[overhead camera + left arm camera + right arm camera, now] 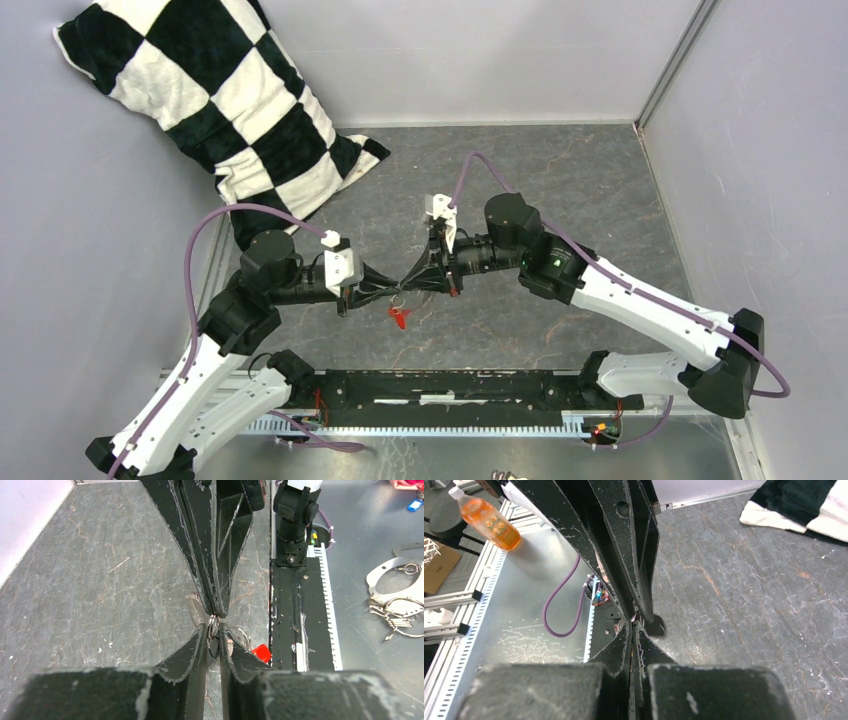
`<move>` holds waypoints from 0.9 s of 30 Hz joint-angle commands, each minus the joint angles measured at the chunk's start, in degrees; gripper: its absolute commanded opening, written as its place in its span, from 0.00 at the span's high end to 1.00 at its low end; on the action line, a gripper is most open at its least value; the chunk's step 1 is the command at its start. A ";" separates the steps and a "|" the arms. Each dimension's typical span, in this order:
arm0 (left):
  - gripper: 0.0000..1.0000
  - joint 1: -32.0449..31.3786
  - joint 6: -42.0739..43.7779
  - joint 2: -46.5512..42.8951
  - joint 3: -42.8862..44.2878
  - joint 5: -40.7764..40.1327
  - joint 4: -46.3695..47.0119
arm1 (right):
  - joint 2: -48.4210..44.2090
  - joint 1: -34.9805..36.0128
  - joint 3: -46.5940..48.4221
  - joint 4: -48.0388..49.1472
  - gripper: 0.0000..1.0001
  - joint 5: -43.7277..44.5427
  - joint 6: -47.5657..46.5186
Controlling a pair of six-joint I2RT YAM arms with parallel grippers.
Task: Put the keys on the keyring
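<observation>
Above tabletop (100, 580), keyring (212, 624) sits inside left pincer (213, 632).

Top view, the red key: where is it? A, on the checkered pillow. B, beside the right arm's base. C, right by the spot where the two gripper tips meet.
C: the red key shows just on the near side of where the left gripper and right gripper meet tip to tip.

There were two grippers, the left gripper (213, 630) and the right gripper (216, 611), one keyring (213, 623) and two keys: one black-headed key (213, 646) and one red-headed key (261, 653). One checkered pillow (215, 100) lay at the far left, and one orange bottle (489, 524) was off the table (560, 180).
</observation>
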 commanded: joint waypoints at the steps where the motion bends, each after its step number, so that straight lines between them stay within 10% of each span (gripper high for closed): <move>1: 0.81 0.11 2.07 0.08 1.67 1.45 -1.18 | -4.48 -1.63 -2.99 13.45 1.00 -4.33 4.44; 16: 0.72 0.09 -0.82 0.36 2.34 5.26 0.55 | -6.37 -2.28 -13.11 30.23 1.00 -3.77 14.11; 22: 0.97 0.11 -0.17 0.34 3.06 4.51 0.54 | -7.45 -2.13 -15.82 32.30 1.00 -2.62 15.16; 27: 0.98 0.11 0.33 0.14 2.88 3.44 -0.15 | -6.84 -2.23 -11.09 20.76 0.90 -0.69 8.32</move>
